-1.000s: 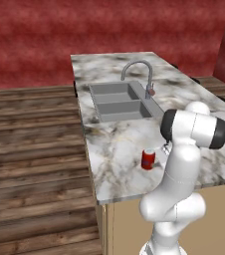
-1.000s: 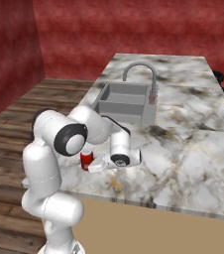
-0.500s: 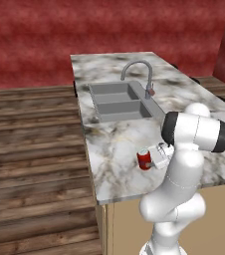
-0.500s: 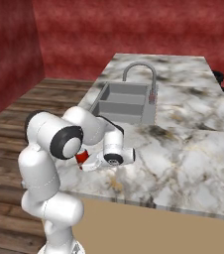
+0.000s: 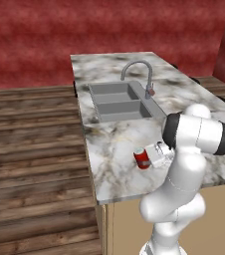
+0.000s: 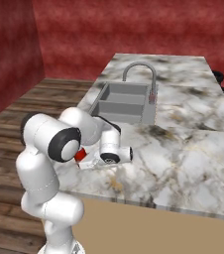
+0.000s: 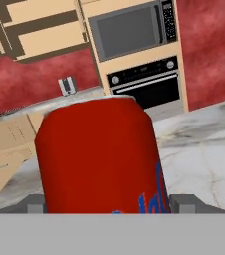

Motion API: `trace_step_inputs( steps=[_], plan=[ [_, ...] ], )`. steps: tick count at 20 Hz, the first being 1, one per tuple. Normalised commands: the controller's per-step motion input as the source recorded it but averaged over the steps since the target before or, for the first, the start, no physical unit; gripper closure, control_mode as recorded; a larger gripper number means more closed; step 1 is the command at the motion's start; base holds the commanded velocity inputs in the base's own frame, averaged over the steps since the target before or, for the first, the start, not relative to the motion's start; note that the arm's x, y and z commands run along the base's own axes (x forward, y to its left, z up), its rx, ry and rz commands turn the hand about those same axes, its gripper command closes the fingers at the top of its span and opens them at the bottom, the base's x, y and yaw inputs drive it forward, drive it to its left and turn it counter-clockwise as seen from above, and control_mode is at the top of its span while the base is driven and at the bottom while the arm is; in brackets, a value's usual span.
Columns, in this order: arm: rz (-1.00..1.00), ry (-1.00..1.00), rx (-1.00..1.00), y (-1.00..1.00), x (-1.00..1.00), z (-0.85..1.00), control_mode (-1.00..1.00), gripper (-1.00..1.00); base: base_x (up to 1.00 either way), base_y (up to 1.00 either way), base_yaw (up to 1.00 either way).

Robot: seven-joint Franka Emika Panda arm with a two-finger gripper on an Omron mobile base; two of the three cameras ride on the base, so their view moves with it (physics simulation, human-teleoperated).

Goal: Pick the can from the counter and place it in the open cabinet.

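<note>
The robot's hand [image 5: 153, 155] reaches level with a red can [image 5: 142, 158] tilted over on the marble table [image 5: 117, 144], near its front edge and in front of the sink [image 5: 118, 101]. Seen from the hand, the can [image 7: 98, 154] sits between the two fingertips [image 7: 183, 203], which stand wide on either side; whether they touch it cannot be told. The can is not yet lifted, and the carry to the cabinet is still ahead.

Red can [image 5: 142, 158] on the counter [image 5: 114, 144] (near its front edge), hand [image 5: 152, 155] against it.
</note>
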Motion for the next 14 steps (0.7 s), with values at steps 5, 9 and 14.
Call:
trace_step_inputs(
  steps=[5, 9, 14],
  plan=[
    [0.00, -0.10, 0.00, 0.00, -0.17, 0.30, -1.00, 1.00, 0.00, 0.00, 0.00],
    [0.00, -0.10, 0.00, -0.01, -0.34, 0.83, -1.00, 1.00, 0.00, 0.00, 0.00],
    [0.00, -0.07, 0.00, 0.00, -0.27, 0.74, -1.00, 1.00, 0.00, 0.00, 0.00]
  ],
)
